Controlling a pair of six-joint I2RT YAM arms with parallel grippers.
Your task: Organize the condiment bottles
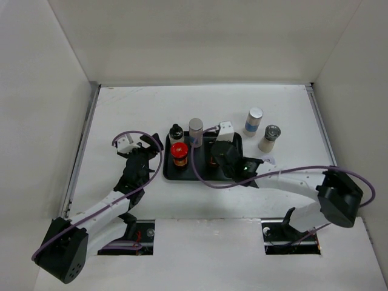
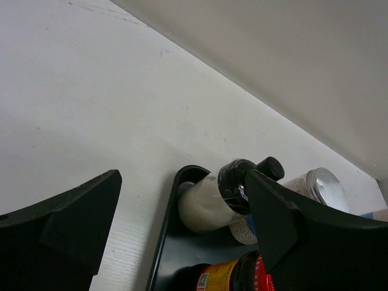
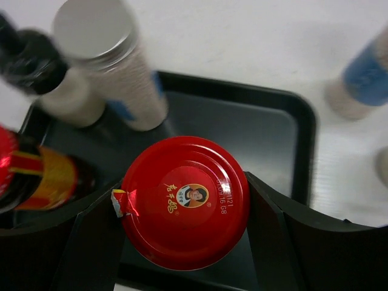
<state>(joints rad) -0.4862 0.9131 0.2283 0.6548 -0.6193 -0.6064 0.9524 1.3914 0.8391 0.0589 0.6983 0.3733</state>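
Table Bearing One Tray And Two Shakers

The white table (image 1: 121, 109) is carrying a flat black tray (image 1: 182, 174) near its middle. Right of it, a blue-banded shaker (image 1: 253, 122) and a grey-lidded shaker (image 1: 270, 138) are standing upright, close together

**Hidden, Cropped, Blurred**

From above, mostly buried under the right gripper (image 1: 215, 157): dark jar with a glossy red lid (image 3: 185, 203); from the right wrist, only the lid on show, glass beneath masked. Cut by that view's left edge: second dark jar with a red-and-yellow label (image 3: 36, 176). Smeared out of focus there: black-capped white bottle (image 3: 36, 73) and blue-banded white shaker (image 3: 364, 82), the latter also cropped at right. From the left wrist, half covered by a finger (image 2: 285, 224) of the left gripper (image 2: 182, 182): white shaker with a silver lid (image 2: 324, 188).
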